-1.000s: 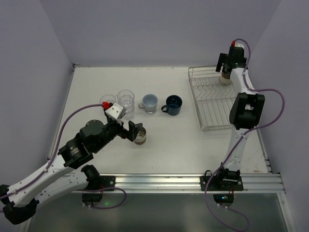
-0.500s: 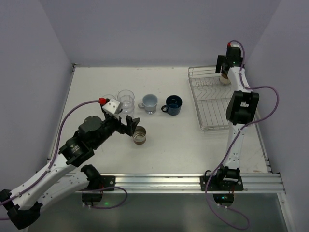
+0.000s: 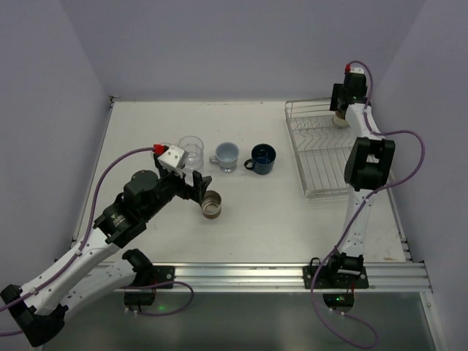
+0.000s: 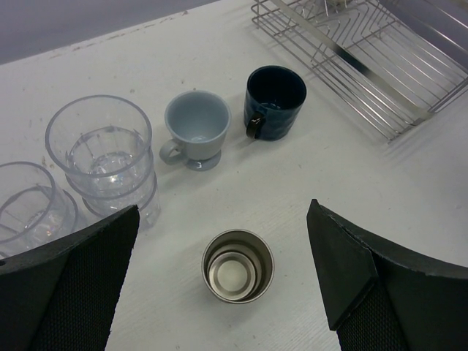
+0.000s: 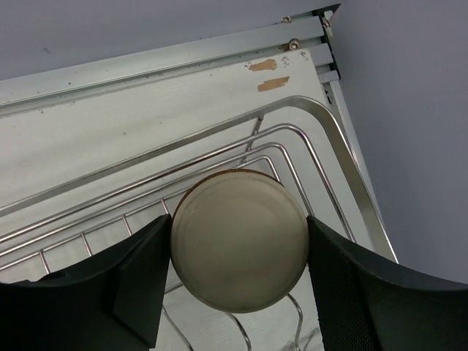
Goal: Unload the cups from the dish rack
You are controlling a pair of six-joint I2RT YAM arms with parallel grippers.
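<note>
1. Right wrist view: the right gripper (image 5: 239,281) has its fingers pressed against both sides of a round cream-coloured cup with a brown edge (image 5: 239,240). The cup sits in the far corner of the silver wire dish rack (image 3: 322,161).
2. The rack's curved corner wires run close behind the cup, and the side wall is near.
3. The left gripper (image 4: 221,238), jaws wide apart and holding nothing, hovers over a steel cup (image 4: 238,265) on the white table (image 3: 256,219).
4. Beyond stand a dark blue mug (image 4: 274,102), a pale blue footed cup (image 4: 196,126) and clear glass tumblers (image 4: 102,157). Bare table separates the mug from the rack.
</note>
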